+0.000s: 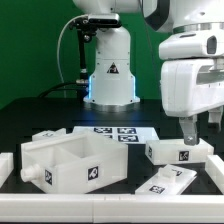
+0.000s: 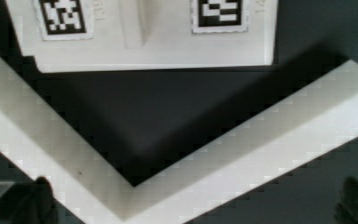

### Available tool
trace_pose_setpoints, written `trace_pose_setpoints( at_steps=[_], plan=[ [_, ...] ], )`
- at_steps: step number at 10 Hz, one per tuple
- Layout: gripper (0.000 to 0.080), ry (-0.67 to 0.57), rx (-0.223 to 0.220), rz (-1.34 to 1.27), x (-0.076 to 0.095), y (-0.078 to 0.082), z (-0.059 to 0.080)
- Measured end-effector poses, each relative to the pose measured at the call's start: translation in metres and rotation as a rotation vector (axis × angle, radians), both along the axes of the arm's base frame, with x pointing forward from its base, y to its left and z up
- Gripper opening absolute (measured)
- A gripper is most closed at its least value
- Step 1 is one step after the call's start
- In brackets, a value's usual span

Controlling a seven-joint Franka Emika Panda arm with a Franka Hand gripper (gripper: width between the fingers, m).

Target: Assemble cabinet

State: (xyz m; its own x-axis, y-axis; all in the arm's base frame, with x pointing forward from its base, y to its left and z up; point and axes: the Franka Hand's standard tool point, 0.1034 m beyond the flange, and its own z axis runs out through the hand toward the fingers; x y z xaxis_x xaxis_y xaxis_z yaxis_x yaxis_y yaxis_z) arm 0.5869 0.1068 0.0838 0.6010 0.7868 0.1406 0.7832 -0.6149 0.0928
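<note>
The white cabinet box point(image 1: 62, 160) stands open-topped at the exterior view's left, with a tag on its front. A thick white panel point(image 1: 178, 152) lies at the right, and a flatter tagged panel point(image 1: 166, 182) lies in front of it. My gripper point(image 1: 187, 136) hangs above the white rail's corner, apart from it. In the wrist view my gripper point(image 2: 190, 208) is open and empty, with its dark fingertips point(image 2: 12, 202) far apart at the picture's edges. A white part with two tags point(image 2: 144, 35) shows beyond them.
A white rail point(image 2: 140, 150) forms a corner under my gripper and borders the black table point(image 1: 214, 166). The marker board point(image 1: 113, 132) lies at the middle back. The robot's base point(image 1: 108, 75) stands behind it.
</note>
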Motion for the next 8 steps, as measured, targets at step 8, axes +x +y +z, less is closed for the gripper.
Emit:
trace_pose_setpoints(
  at_steps=[8],
  plan=[
    [0.0796,0.077,-0.041,-0.022,0.014,-0.06,-0.033]
  ],
)
